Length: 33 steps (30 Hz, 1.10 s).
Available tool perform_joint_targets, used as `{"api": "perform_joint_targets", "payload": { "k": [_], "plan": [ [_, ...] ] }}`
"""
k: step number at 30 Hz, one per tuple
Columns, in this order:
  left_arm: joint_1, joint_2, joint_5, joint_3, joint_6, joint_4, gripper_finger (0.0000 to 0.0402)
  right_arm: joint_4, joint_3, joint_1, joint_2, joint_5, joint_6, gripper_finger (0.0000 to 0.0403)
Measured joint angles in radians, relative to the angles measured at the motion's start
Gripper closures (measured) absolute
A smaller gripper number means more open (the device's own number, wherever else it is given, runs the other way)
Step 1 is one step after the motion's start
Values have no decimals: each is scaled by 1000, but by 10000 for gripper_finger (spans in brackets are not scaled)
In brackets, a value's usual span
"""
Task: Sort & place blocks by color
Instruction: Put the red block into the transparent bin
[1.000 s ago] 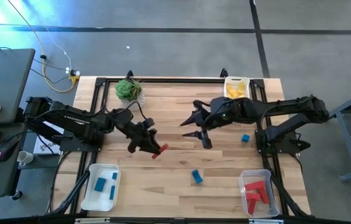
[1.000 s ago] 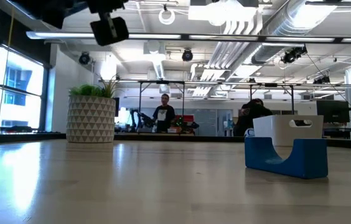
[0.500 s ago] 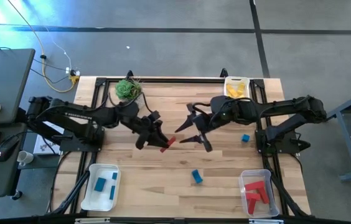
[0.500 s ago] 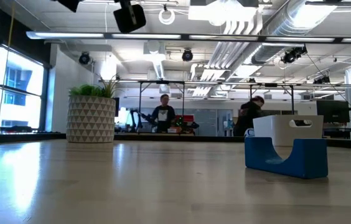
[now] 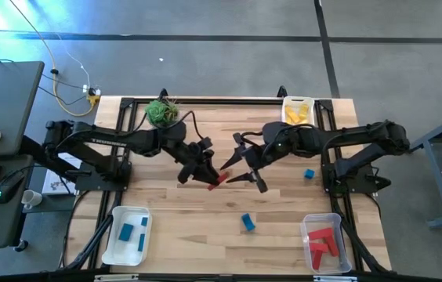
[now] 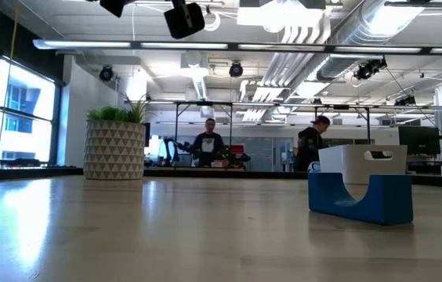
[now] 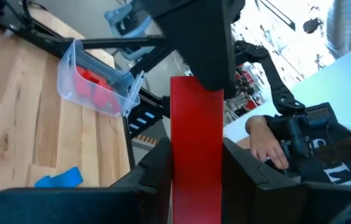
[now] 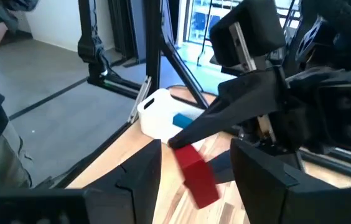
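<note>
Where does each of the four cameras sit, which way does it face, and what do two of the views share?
High view: above the table, looking straight down; both arms show, left gripper holding the red block, right gripper open beside it.
Low view: at table-top height, looking level across to the room; only parts of an arm show at the top.
Left wrist view: on the left arm, looking past its fingers clamping the red block.
Right wrist view: on the right arm, facing the left gripper.
Shared: the red block appears in both wrist views.
</note>
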<state>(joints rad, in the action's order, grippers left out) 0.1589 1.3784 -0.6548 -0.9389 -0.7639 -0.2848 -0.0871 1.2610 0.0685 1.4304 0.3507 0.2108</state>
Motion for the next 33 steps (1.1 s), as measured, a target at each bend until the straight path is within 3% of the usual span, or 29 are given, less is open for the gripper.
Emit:
{"api": "perform_joint_targets", "payload": {
  "k": [13,26,33],
  "plan": [
    [49,73,-79,-47,9,-33,323,-43,0,0,11,-1,0,232],
    [56,75,-113,-47,12,-28,312,-47,0,0,38,2,-12,364],
    [56,74,-79,-47,19,-22,273,-72,0,1,38,-50,-162,369]
  ]
}}
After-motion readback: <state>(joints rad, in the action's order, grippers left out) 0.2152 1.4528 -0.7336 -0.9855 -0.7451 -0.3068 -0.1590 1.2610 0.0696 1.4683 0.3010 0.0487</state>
